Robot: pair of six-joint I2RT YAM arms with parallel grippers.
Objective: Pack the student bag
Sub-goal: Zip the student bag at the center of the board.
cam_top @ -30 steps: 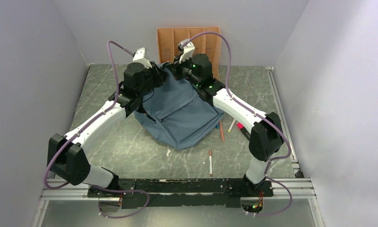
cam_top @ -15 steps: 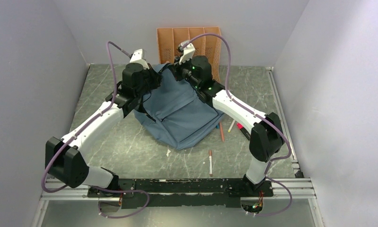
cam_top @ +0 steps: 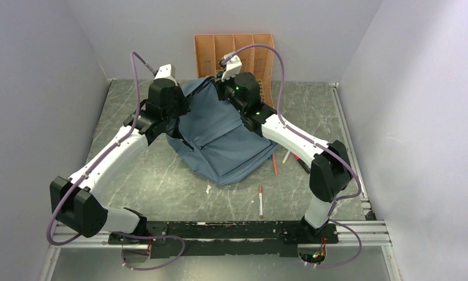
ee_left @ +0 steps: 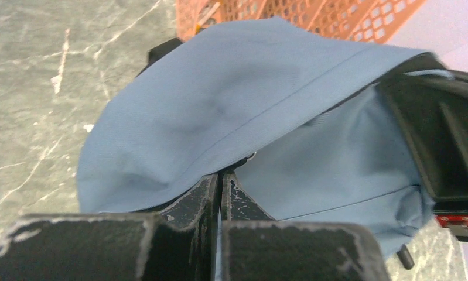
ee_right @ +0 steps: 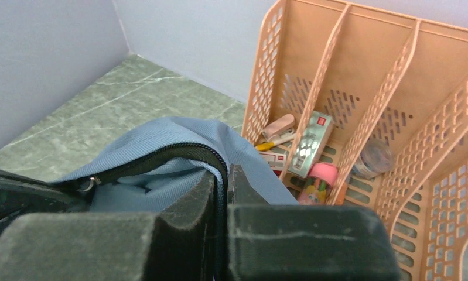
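The student bag (cam_top: 222, 143), dusty blue with black zip trim, lies at the table's middle with its top end lifted toward the back wall. My left gripper (cam_top: 182, 110) is shut on the bag's left top edge, the zip pull (ee_left: 219, 105) pinched between its tips (ee_left: 221, 175). My right gripper (cam_top: 218, 89) is shut on the right top edge, clamping the black zip line (ee_right: 217, 161) between its pads (ee_right: 226, 174). Between the two grips the bag's mouth (ee_right: 143, 175) gapes a little, and the zip pull (ee_right: 91, 182) shows at its left.
An orange slotted organizer (cam_top: 252, 50) stands against the back wall just behind the bag, holding a stapler (ee_right: 278, 126), a small box (ee_right: 308, 143), a pink item (ee_right: 319, 178) and a tape roll (ee_right: 373, 158). Pens (cam_top: 260, 201) (cam_top: 273, 164) (cam_top: 301, 163) lie on the table right of the bag.
The left gripper closed on the zip pull at the bag's top edge, then drew it left, toward the front and slightly down. The right gripper kept its grip and shifted slightly right and toward the front.
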